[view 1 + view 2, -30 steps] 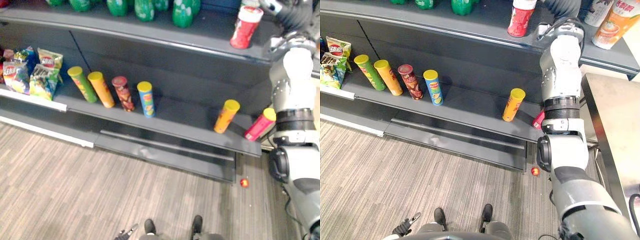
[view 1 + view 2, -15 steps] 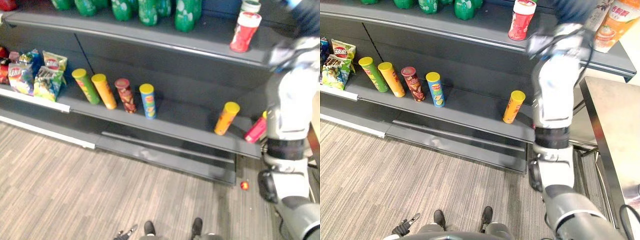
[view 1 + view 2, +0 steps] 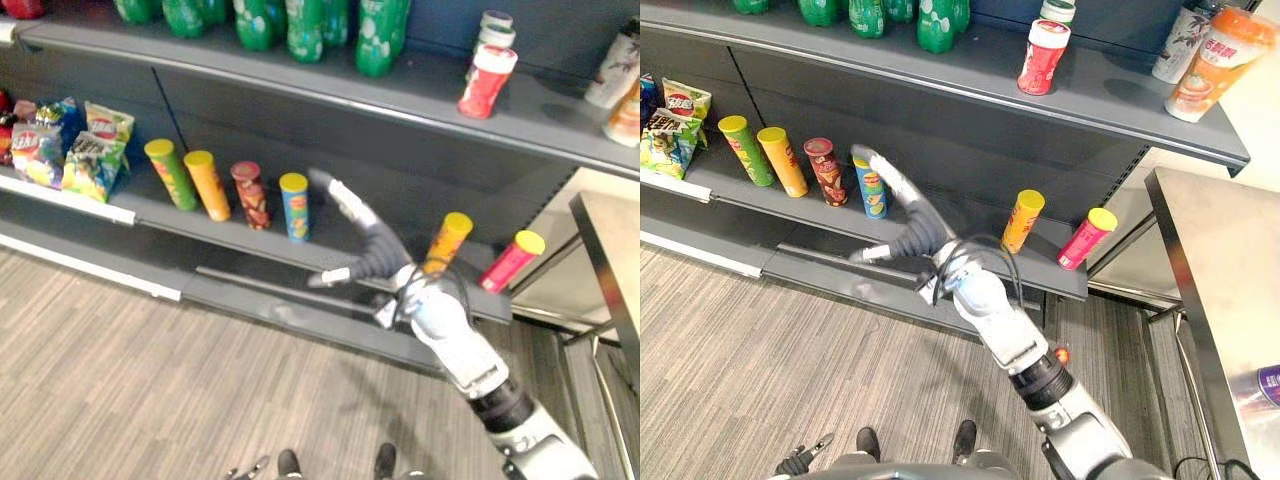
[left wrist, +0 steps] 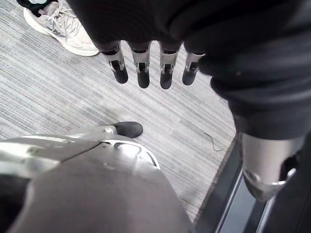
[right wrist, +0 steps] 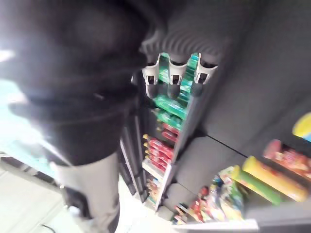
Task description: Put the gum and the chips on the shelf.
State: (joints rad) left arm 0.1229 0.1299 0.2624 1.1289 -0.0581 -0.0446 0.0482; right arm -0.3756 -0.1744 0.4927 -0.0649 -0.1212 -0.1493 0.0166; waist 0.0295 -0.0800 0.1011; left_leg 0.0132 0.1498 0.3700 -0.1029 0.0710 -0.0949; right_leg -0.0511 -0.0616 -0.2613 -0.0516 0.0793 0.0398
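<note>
A red-and-white tub [image 3: 487,80] stands on the upper shelf [image 3: 420,95], with a smaller jar [image 3: 494,24] behind it. On the lower shelf [image 3: 330,250] stand several chip cans: green [image 3: 171,172], orange [image 3: 207,184], dark red [image 3: 249,195] and blue [image 3: 295,206]. An orange can [image 3: 444,241] and a pink one [image 3: 510,260] lean further right. My right hand [image 3: 372,250] hangs open and empty in front of the lower shelf, fingers stretched towards the blue can. My left hand [image 4: 143,73] hangs open over the floor.
Chip bags [image 3: 85,150] fill the shelf's left end and green bottles [image 3: 300,20] line the upper shelf. Drink cups [image 3: 1210,60] stand at its right end. A steel table [image 3: 1225,290] is at the right. A small red thing [image 3: 1061,355] lies on the floor. A person's shoe [image 4: 58,29] is near my left hand.
My right arm has dropped from the upper shelf's right end, leaving the red-and-white tub standing there, and swung left in front of the lower shelf. The camera has shifted too.
</note>
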